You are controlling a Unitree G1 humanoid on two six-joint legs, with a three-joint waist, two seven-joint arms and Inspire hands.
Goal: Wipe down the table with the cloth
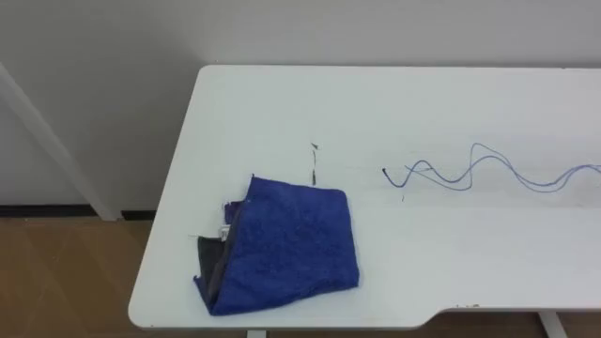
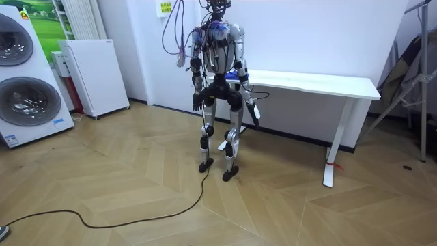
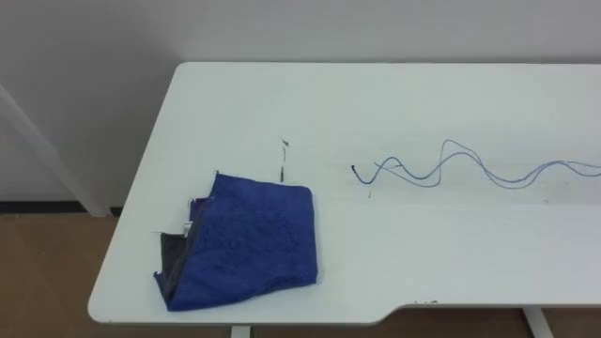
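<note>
I see a deep blue cloth (image 1: pixel 286 246), dark grey underneath, on the plain white table (image 1: pixel 376 103); a thin blue wavy line (image 1: pixel 488 169) squiggles across it; brown wood floor (image 1: pixel 66 272).

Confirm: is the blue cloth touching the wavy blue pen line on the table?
Apart. The left eye view shows a strip of bare white table between the right edge of the blue cloth and the near end of the pen line.

White table with a rag and some pen marks on it

The white table (image 1: pixel 282 103) has a folded blue cloth (image 1: pixel 286 244) near its front left corner, a wavy blue squiggle (image 1: pixel 488 169) drawn off to the right, and a tiny dark mark (image 1: pixel 314 161) just behind the cloth.
</note>
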